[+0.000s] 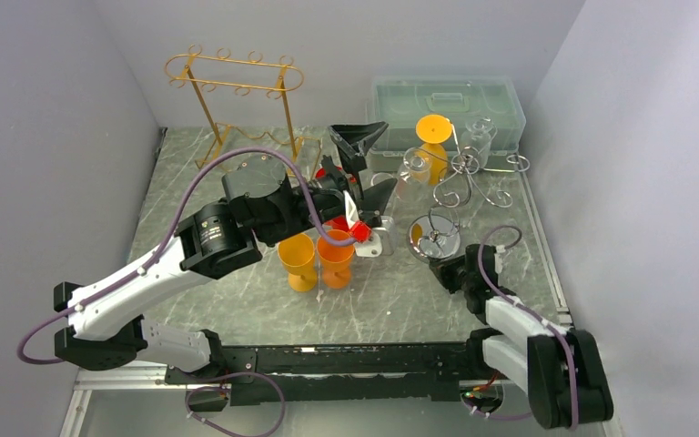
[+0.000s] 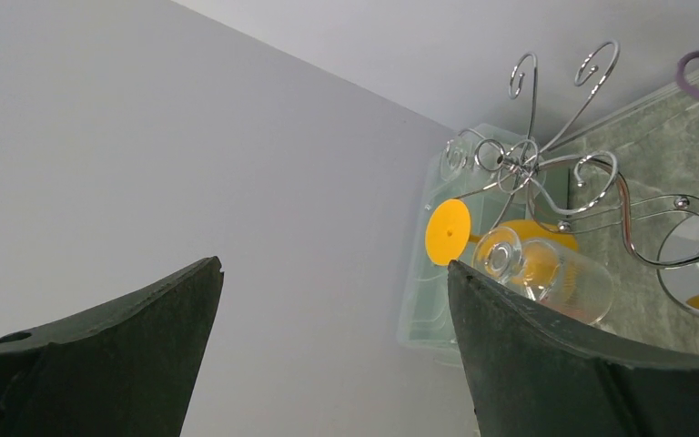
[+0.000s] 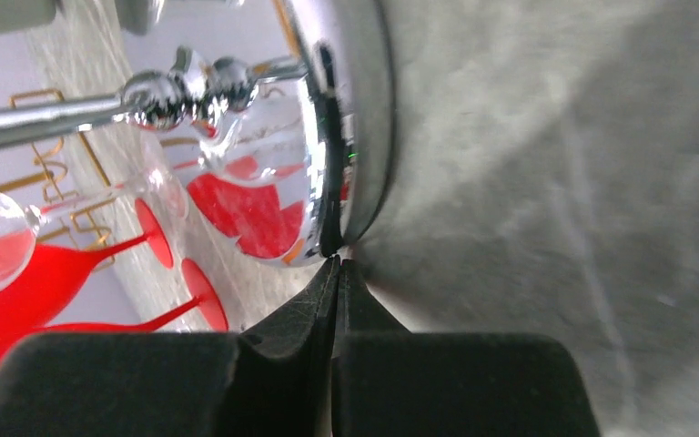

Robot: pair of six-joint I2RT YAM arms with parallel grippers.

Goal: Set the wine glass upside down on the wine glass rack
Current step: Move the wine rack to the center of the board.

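Note:
The chrome wine glass rack [image 1: 470, 166] stands at the right on a round mirror base [image 1: 434, 238]. An orange wine glass [image 1: 434, 128] and a clear wine glass [image 1: 416, 165] hang upside down on it; another clear one [image 1: 479, 137] hangs behind. My left gripper [image 1: 390, 153] is open and empty just left of the rack. In the left wrist view this gripper [image 2: 332, 264] faces the rack [image 2: 535, 164], the orange glass foot [image 2: 447, 231] and a clear glass [image 2: 546, 273]. My right gripper [image 1: 438, 264] is shut, its tips [image 3: 337, 264] touching the base's rim [image 3: 350, 109].
Two orange glasses [image 1: 298, 260] [image 1: 335, 259] stand upright mid-table. Red glasses [image 1: 360, 232] lie mostly hidden under the left arm; the right wrist view shows them [image 3: 55, 273]. A gold rack [image 1: 237, 77] stands at the back left, a clear plastic box [image 1: 446, 105] at the back right.

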